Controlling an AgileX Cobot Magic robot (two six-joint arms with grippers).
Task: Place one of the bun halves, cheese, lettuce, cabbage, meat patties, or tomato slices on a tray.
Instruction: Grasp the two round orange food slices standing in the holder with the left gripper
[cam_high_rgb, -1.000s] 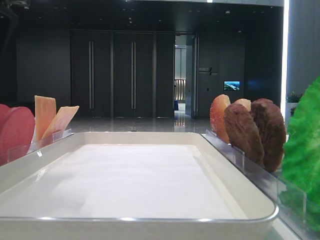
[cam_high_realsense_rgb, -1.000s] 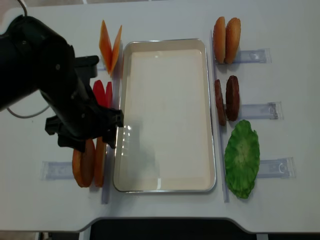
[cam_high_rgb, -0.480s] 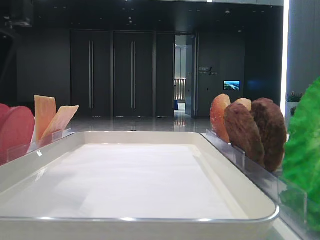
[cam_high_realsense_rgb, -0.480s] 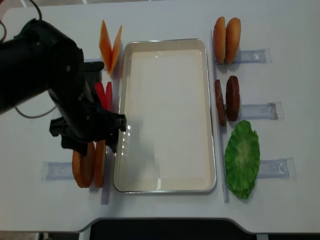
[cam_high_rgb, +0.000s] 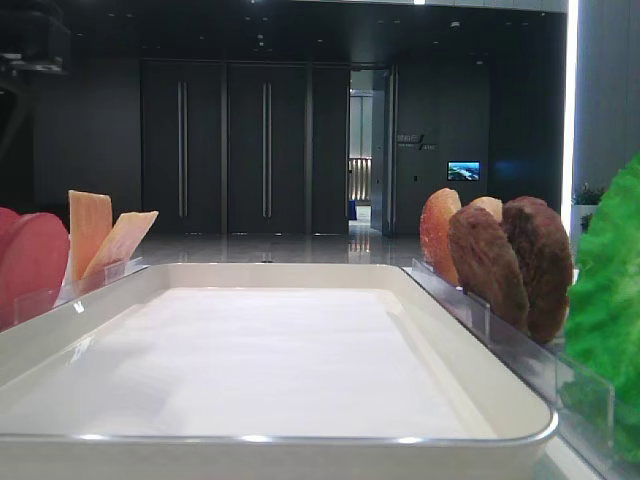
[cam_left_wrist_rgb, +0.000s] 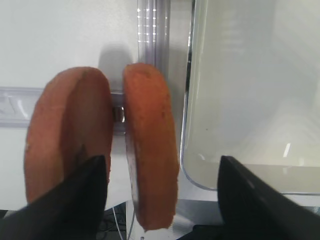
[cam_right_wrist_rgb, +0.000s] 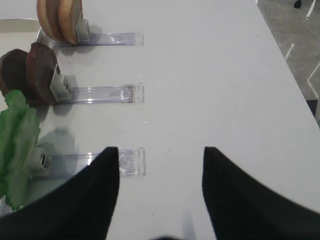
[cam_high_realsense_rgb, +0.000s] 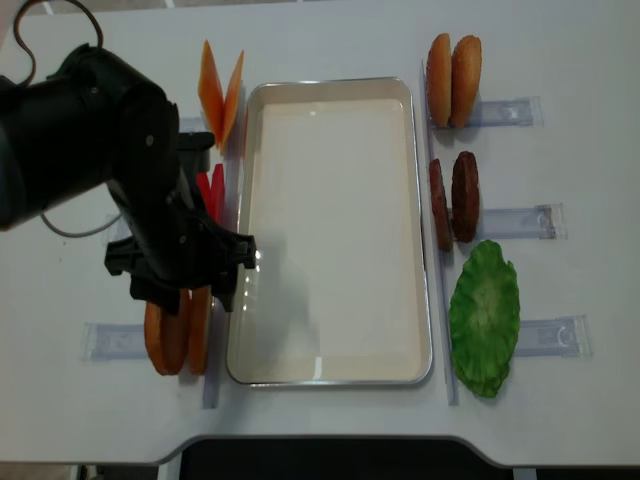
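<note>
Two bun halves (cam_left_wrist_rgb: 150, 150) stand on edge in a clear holder left of the white tray (cam_left_wrist_rgb: 235, 75). My left gripper (cam_left_wrist_rgb: 162, 160) is open and straddles the half nearer the tray, with its fingers (cam_left_wrist_rgb: 95, 190) apart from the crust. From above, the left arm (cam_high_realsense_rgb: 150, 200) covers part of the tomato slices (cam_high_realsense_rgb: 210, 190) and hangs over the bun halves (cam_high_realsense_rgb: 180, 335). The tray (cam_high_realsense_rgb: 330, 82) holds nothing. My right gripper (cam_right_wrist_rgb: 160, 150) is open over bare table, right of the lettuce (cam_right_wrist_rgb: 17, 145).
Cheese (cam_high_realsense_rgb: 220, 95) stands at the tray's far left. On its right are more bun halves (cam_high_realsense_rgb: 455, 80), meat patties (cam_high_realsense_rgb: 455, 200) and lettuce (cam_high_realsense_rgb: 484, 315), each with a clear holder strip (cam_right_wrist_rgb: 100, 94). The table edge runs close below the left buns.
The left arm has shifted slightly to the right, toward the tray, above the left bun halves. The food and the tray have not moved.
</note>
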